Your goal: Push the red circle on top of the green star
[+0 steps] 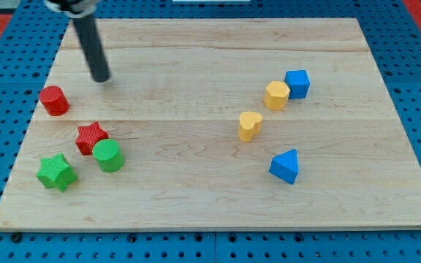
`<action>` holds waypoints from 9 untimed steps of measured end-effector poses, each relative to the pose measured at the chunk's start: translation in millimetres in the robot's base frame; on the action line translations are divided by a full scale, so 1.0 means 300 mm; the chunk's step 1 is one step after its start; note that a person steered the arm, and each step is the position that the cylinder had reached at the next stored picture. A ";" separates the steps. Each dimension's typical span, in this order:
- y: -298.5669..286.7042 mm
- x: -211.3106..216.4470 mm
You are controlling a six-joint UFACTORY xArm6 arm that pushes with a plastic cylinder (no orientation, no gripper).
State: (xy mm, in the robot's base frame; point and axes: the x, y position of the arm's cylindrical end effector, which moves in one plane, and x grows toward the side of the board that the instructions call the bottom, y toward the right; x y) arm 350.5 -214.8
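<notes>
The red circle (53,100) sits near the board's left edge. The green star (55,172) lies below it, near the lower left corner. A red star (91,137) lies between them, slightly to the right, touching a green circle (109,155). My tip (101,77) is on the board above and to the right of the red circle, a short gap away from it.
On the view's right are a yellow heart (250,125), a yellow hexagon (276,95) touching a blue cube (297,83), and a blue triangle (285,166). The wooden board (196,204) lies on a blue pegboard.
</notes>
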 end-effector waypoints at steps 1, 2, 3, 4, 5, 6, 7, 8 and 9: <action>-0.105 0.069; -0.070 0.209; -0.035 0.104; -0.152 0.050; -0.299 0.049; -0.299 0.050; -0.299 0.078; -0.287 0.165; -0.257 0.271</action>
State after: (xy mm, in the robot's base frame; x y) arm 431.8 -291.9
